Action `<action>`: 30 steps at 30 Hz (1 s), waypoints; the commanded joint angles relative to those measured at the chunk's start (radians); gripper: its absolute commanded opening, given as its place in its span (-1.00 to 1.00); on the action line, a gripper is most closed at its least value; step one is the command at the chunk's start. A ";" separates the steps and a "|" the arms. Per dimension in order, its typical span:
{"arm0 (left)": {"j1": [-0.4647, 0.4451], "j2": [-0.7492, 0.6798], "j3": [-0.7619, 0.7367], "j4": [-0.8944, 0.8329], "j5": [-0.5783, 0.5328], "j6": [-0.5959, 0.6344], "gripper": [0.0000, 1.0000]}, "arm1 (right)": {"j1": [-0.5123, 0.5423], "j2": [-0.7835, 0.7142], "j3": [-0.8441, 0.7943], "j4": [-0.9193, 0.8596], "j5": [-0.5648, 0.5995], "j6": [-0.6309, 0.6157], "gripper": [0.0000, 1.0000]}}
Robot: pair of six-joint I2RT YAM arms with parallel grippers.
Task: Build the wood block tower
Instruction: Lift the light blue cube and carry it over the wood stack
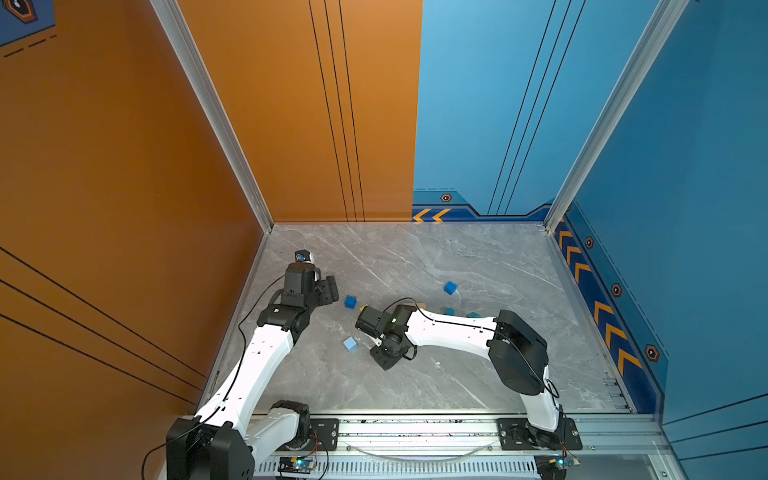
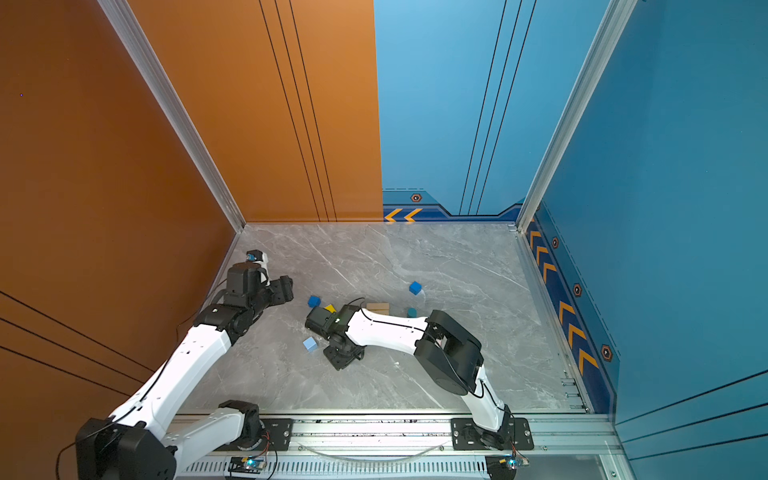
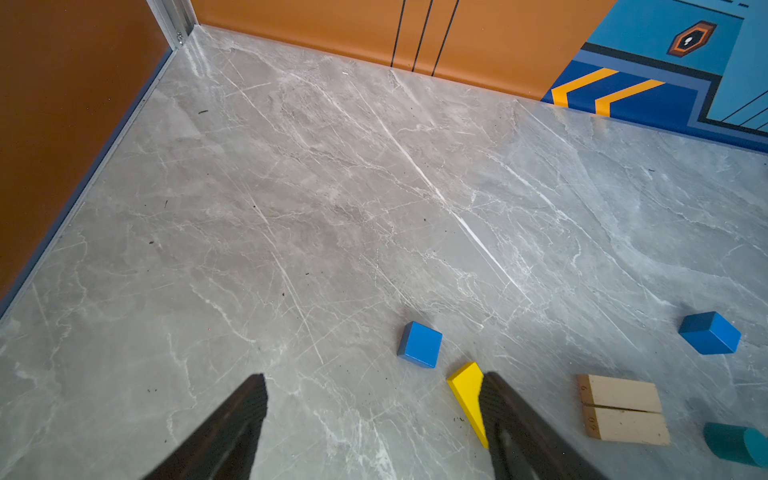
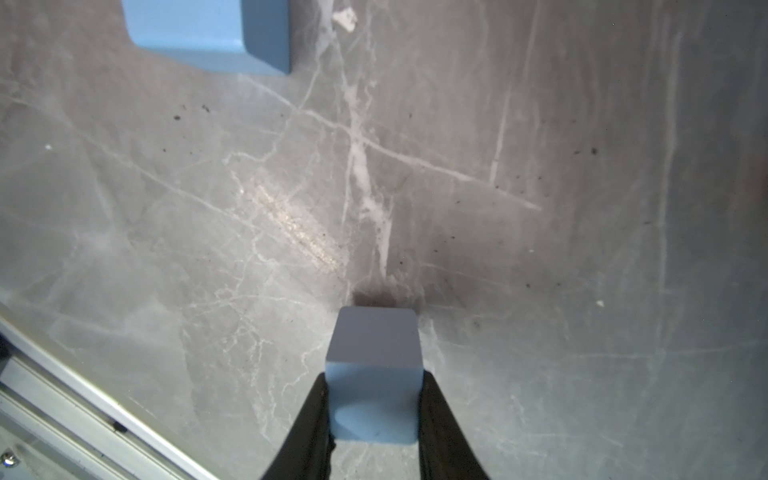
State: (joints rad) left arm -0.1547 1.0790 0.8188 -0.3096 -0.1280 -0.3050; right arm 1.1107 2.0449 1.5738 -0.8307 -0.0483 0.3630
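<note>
A pale blue cube (image 4: 374, 345) is gripped on the tabletop (image 4: 540, 249) by the right hand (image 4: 374, 380), the tan planks (image 2: 377, 308) being set nearby to its far right, while the left hand (image 3: 374, 376) is seen spread and empty, farther off.

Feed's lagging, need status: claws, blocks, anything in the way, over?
Left claw open. Right claw shut on light blue cube. No tower yet; planks lie flat. Second light blue cube nearby, not blocking.

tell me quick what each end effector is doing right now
Left end effector: open, holding nothing.
Right end effector: closed on a light blue cube.
</note>
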 commanded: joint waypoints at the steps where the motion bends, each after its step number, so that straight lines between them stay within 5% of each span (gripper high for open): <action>1: 0.014 -0.016 -0.018 0.006 0.022 -0.008 0.65 | -0.032 -0.040 0.034 -0.062 0.077 0.064 -0.81; 17: 0.049 0.060 -0.024 0.063 0.087 -0.007 0.65 | -0.177 -0.043 0.151 -0.132 0.278 0.242 -0.93; 30: 0.071 0.100 -0.026 0.085 0.121 -0.005 0.65 | -0.230 0.055 0.212 -0.145 0.307 0.290 -0.97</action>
State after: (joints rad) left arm -0.0914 1.1717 0.8009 -0.2352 -0.0311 -0.3080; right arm 0.8886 2.0567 1.7626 -0.9360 0.2298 0.6270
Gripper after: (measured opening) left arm 0.827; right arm 0.300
